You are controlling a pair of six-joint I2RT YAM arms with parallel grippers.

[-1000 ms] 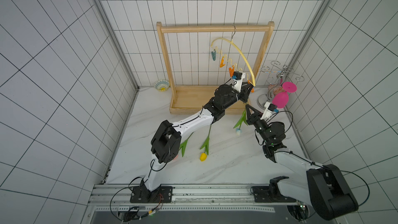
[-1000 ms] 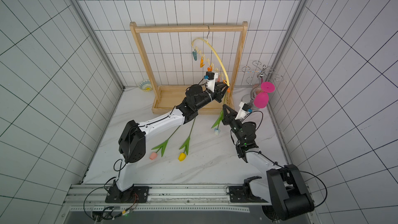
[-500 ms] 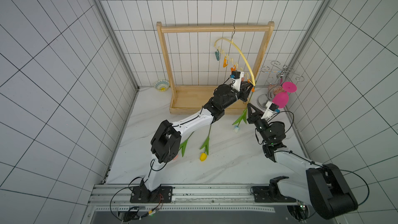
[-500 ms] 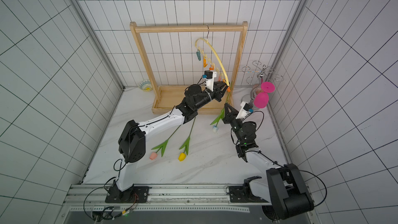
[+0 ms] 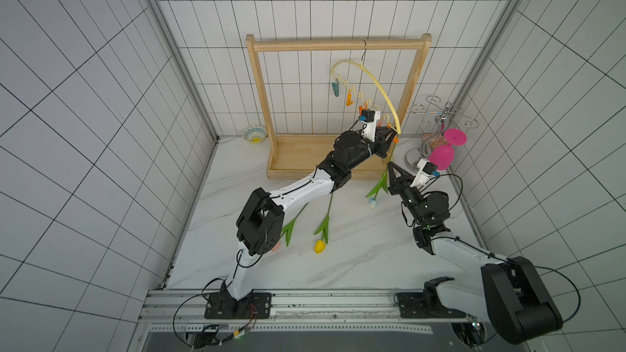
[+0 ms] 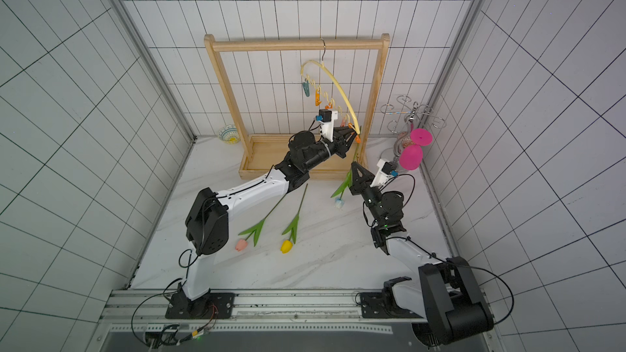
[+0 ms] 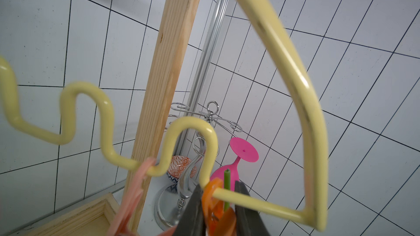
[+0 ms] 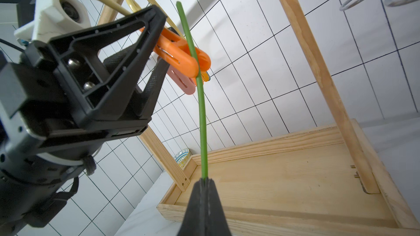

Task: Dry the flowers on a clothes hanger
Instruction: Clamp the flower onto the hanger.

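A wooden rack (image 5: pixel 261 103) is standing at the far edge of the white marble table (image 5: pixel 355 259). The pale yellow clothes hanger (image 5: pixel 382 93) is hanging by its metal hook from the right part of the rack's top bar. It is tilting, with its right end dipping low and toward the near side.

The left gripper (image 5: pixel 393 137) is reaching up to that low end. Its jaws are squeezing the handle end of the orange clip (image 8: pixel 181 53) on the hanger's wavy bar.

Just right of and nearer than it, the right gripper (image 5: pixel 389 165) is pointing upward. Its jaws are pressing together on the thin green stem of the white tulip (image 5: pixel 372 203). The stem is rising from the fingertips and passing between the orange clip's two tips. The flower head is dangling below the gripper, above the table.

The yellow tulip (image 5: pixel 318 246) and the pink tulip (image 6: pixel 241 244) are lying on the table, left of the white one and nearer, with their heads toward the near side.

One magenta goblet is hanging on a silver stand (image 5: pixel 440 116) at the far right.
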